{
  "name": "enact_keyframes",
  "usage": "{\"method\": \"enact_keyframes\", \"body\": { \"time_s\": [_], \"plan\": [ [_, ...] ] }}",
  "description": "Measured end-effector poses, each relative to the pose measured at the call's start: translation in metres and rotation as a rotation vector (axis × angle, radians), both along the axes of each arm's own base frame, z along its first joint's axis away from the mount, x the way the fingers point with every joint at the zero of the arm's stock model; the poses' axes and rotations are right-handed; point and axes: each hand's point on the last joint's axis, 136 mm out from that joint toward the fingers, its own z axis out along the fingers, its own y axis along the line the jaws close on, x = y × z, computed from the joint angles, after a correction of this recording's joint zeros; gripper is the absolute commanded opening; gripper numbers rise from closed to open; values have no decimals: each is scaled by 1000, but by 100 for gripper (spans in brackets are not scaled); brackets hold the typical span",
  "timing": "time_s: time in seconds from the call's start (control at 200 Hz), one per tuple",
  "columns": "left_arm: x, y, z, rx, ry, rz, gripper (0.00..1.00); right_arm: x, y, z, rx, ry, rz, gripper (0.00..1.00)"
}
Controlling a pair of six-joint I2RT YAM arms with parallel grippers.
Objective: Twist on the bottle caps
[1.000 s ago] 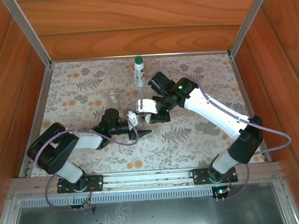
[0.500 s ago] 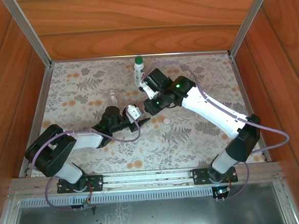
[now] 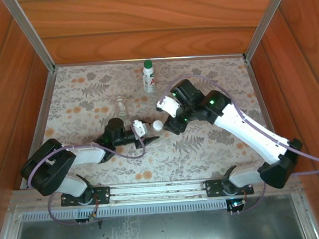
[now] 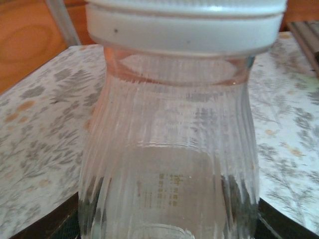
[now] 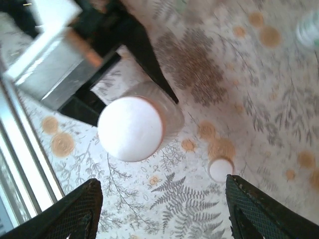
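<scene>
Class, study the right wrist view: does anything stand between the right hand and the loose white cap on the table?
Nothing visible does. The loose cap lies on the table well below the open right hand, only appearing close to one finger. The capped bottle is held up in the left hand, apart from the cap.

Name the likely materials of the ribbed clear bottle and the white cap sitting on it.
The bottle is probably clear plastic, possibly glass: glossy, see-through walls with fine vertical ribs and soft highlights. The cap looks like opaque white moulded plastic, with a smooth, slightly matte surface and a stepped rim.
</scene>
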Motion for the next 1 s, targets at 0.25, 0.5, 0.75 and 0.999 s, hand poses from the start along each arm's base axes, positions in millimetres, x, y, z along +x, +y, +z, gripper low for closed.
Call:
{"method": "enact_keyframes", "body": {
  "time_s": [0.25,0.5,0.75,0.999],
  "plan": [
    [-17,-3,4,-19,-10,-100,58,-24,19,4,-9,-120,390,69],
    [-21,-4,5,-22,-8,-126,58,-20,37,-10,-52,-120,510,59],
    [-21,-4,4,-20,-4,-125,58,-24,35,-19,-82,-85,543,52],
    [-22,-4,3,-19,4,-125,58,-26,34,-20,-88,-78,550,31]
  ]
}}
